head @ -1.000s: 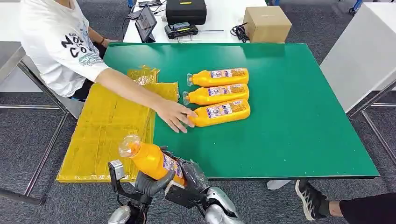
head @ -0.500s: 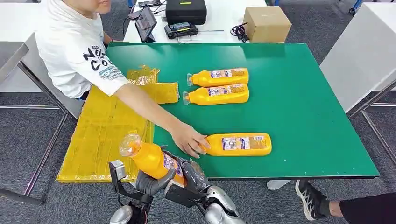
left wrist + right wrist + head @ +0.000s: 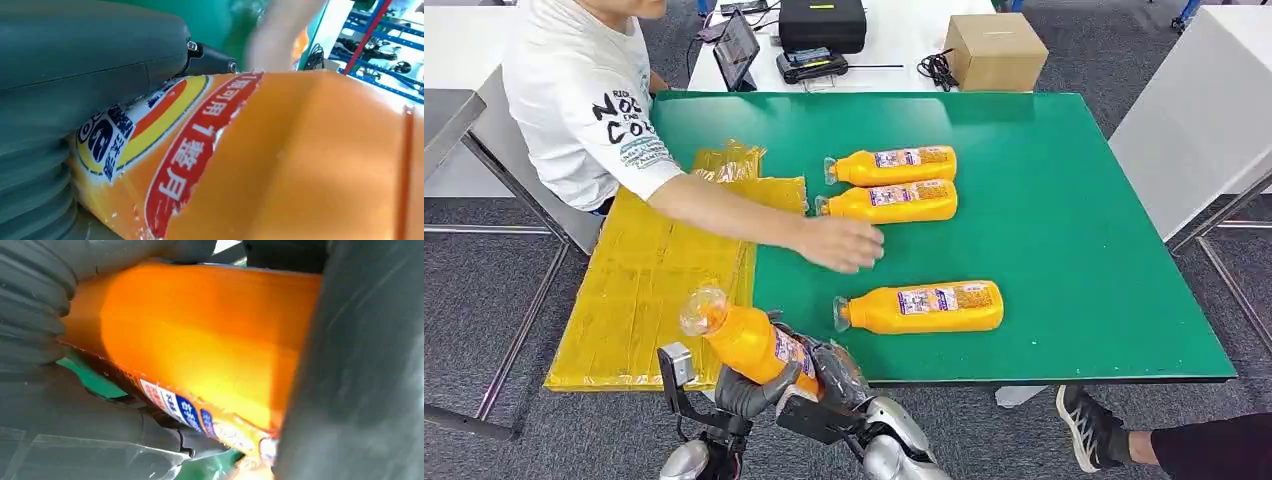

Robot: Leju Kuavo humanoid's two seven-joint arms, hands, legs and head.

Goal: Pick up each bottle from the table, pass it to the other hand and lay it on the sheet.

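Head view: left hand (image 3: pixel 742 392) and right hand (image 3: pixel 829 372) are both gripping 1 orange bottle (image 3: pixel 746 342), tilted, at the green table (image 3: pixel 1064 240) near edge beside the yellow sheet (image 3: pixel 654 290); 3 bottles are lying on the table.
Left wrist view: thumb (image 3: pixel 90 55) is pressing the bottle's label.
Right wrist view: fingers (image 3: pixel 35 300) are clamping the bottle.

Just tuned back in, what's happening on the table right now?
Both hands, the left hand and the right hand, grip one orange bottle near the table's front edge, apparently mid-handover, cap pointing toward the yellow sheet. A person's hand hovers over the green table, between a single bottle lying near the front and two more bottles side by side farther back. No bottle lies on the sheet yet.
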